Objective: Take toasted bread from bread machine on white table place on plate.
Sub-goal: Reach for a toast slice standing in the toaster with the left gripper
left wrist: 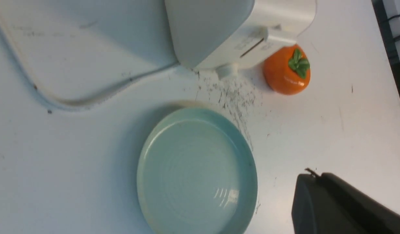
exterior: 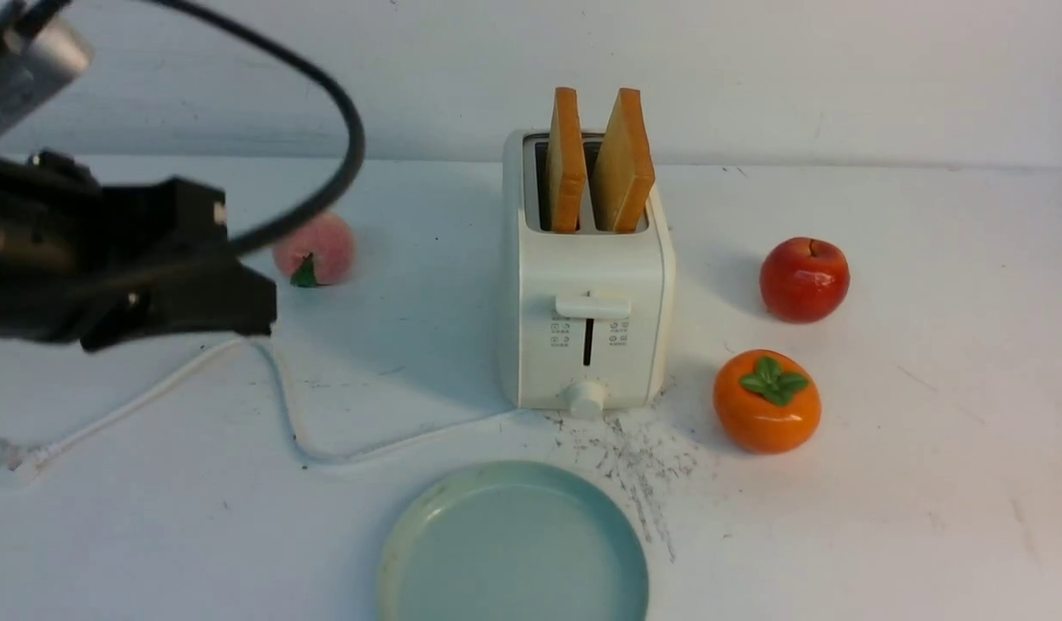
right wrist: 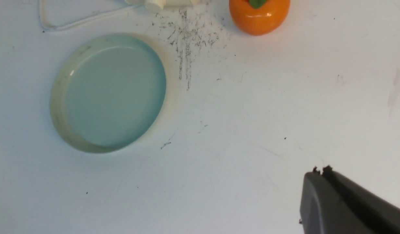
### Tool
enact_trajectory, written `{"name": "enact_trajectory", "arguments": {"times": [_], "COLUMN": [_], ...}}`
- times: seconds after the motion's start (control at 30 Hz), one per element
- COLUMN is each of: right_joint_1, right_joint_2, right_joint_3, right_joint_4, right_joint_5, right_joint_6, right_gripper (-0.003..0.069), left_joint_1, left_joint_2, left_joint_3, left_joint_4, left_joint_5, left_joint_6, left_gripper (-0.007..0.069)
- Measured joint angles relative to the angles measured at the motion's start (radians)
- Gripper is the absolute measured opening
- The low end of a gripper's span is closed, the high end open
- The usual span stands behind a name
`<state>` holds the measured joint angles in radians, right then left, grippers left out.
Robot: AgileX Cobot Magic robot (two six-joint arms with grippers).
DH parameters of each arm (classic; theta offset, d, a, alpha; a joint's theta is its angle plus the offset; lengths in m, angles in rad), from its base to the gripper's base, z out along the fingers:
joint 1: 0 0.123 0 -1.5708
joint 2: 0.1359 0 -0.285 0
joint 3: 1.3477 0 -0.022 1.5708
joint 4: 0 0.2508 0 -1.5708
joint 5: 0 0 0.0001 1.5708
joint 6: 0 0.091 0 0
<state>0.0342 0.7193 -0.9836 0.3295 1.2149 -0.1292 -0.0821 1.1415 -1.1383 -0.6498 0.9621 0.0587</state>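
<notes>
Bread (exterior: 621,164): two slices upright in toaster slots, tabletop's far edge.
My left gripper (exterior: 267,315): clenched, empty; bread lies forward and right.
My right gripper (right wrist: 321,170): clenched, empty.

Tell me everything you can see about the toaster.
The toaster is a boxy, cream-white, two-slot machine, smooth and glossy like plastic. Its front has a lever raised to the top of a dark vertical track, small printed icons and a round knob. It stands upright behind the plate, a bread slice sticking up from each slot. A white cord trails leftward.
</notes>
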Motion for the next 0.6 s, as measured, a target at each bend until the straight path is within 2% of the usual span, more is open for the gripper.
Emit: {"name": "enact_trajectory", "arguments": {"times": [0.1,0.2,0.27,0.37,0.43,0.6], "right_joint_1": [0.0,0.0,0.0,0.0,0.0,0.0], "right_joint_2": [0.0,0.0,0.0,0.0,0.0,0.0], "right_joint_3": [0.0,0.0,0.0,0.0,0.0,0.0], "right_joint_4": [0.005,0.007,0.019,0.025,0.025,0.029], "right_joint_5": [-0.002,-0.002,-0.002,-0.002,-0.002,0.0], "right_joint_6": [0.0,-0.001,-0.001,-0.001,-0.001,-0.003], "right_gripper": [-0.0015,-0.0013,-0.0011,-0.0008,-0.0008,-0.0008], "left_joint_1": [-0.022,-0.092,-0.191,-0.252,-0.283,-0.325], "left_joint_2": [0.061,0.138,0.237,0.331,0.42,0.601], "left_joint_3": [-0.104,-0.2,-0.295,-0.388,-0.48,-0.668], "left_joint_4": [0.035,0.085,0.16,0.225,0.274,0.321], "left_joint_5": [0.026,0.026,0.006,-0.028,-0.054,-0.074], "left_joint_6": [-0.023,-0.051,-0.097,-0.16,-0.202,-0.205], "left_gripper": [-0.0014,-0.0014,-0.0014,-0.0014,-0.0014,0.0014]}}
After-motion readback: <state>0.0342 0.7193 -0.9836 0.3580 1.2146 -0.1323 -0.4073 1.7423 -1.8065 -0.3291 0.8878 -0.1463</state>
